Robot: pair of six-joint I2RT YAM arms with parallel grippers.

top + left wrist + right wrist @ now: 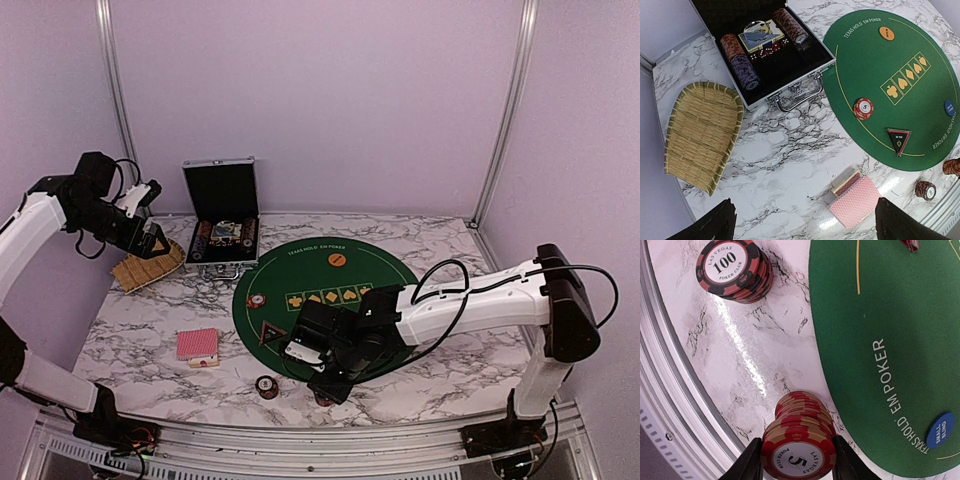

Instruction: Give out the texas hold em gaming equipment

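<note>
My right gripper (pixel 797 462) is shut on a stack of red "5" chips (pixel 801 437), low over the marble just off the near edge of the green mat (pixel 890 315); the gripper also shows in the top view (pixel 327 388). A dark "100" chip stack (pixel 732 267) stands to its left, and also shows in the top view (pixel 267 385). On the mat lie a red chip stack (pixel 863 108), a black triangular marker (pixel 898 140), an orange button (pixel 886 33) and a blue button (pixel 940 430). Red-backed cards (pixel 855 200) lie on the marble. My left gripper (pixel 805 227) is open and empty, high at the left.
An open silver case (pixel 770 55) with chip rows, cards and dice stands at the back. A woven tray (pixel 700 135) lies left of it. The table's metal front rail (pixel 670 405) runs close to my right gripper. Purple walls enclose the table.
</note>
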